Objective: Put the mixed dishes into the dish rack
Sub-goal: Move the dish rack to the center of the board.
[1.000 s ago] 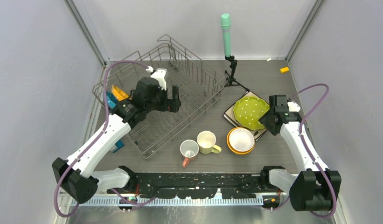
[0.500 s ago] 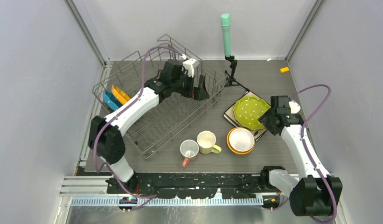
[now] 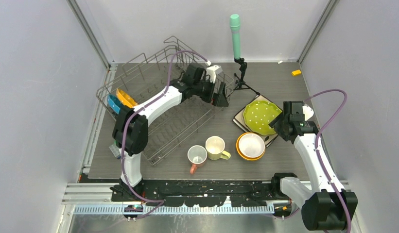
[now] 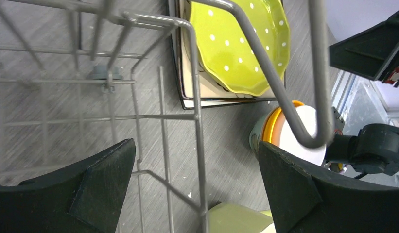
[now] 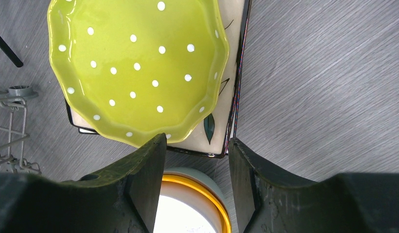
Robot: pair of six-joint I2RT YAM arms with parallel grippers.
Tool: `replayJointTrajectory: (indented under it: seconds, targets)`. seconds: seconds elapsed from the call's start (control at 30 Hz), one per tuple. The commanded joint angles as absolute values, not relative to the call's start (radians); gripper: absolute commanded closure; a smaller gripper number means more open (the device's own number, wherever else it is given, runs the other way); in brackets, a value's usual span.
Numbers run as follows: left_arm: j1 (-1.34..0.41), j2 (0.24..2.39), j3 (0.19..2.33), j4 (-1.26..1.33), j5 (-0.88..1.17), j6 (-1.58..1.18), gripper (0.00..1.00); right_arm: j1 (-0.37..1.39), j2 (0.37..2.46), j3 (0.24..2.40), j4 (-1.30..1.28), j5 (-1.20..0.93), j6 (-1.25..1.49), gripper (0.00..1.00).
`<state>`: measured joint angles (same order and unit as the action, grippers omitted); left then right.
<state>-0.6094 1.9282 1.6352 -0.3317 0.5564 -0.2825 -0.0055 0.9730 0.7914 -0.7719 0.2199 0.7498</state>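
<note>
left gripper (image 3: 220,94) above right end of rack (image 3: 187,121), fingers wide apart, empty. right gripper (image 5: 196,141) over near edge of green plate (image 5: 139,63), fingers partly apart, clamping nothing. green plate on square plate (image 5: 221,121), right of rack. bowls (image 3: 251,145) and mugs (image 3: 207,153) on table, outside rack. blue plate (image 3: 113,103) and orange plate (image 3: 124,97) upright in rack's left end.

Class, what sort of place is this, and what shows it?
Likely a robot lab cell, not a kitchen: bare panel walls, left arm and right arm, a dish rack staged on a table.
</note>
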Motion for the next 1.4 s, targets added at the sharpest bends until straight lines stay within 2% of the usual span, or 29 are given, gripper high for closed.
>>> replayJointTrajectory:
  seconds: [0.0,0.1,0.43,1.0,1.1,1.37]
  targets:
    - [-0.674,1.974,1.709,-0.345,0.614,-0.218,0.01,0.000,0.977,0.798,-0.745,0.217,0.740,0.44]
    - [-0.699,1.993,1.719,-0.396,0.632,-0.181,0.07,0.000,0.978,0.798,-0.746,0.211,0.737,0.44]
    - [-0.739,1.953,1.626,-0.399,0.712,-0.136,0.12,0.000,0.974,0.789,-0.749,0.204,0.751,0.44]
    - [-0.831,1.933,1.663,-0.535,0.716,-0.051,0.16,0.000,0.978,0.779,-0.744,0.225,0.755,0.43]
    - [-0.831,1.915,1.658,-0.545,0.672,-0.044,0.14,0.000,0.981,0.779,-0.744,0.230,0.752,0.43]
    - [-0.818,1.865,1.631,-0.522,0.405,-0.070,0.11,0.000,1.007,0.799,-0.736,0.230,0.736,0.43]
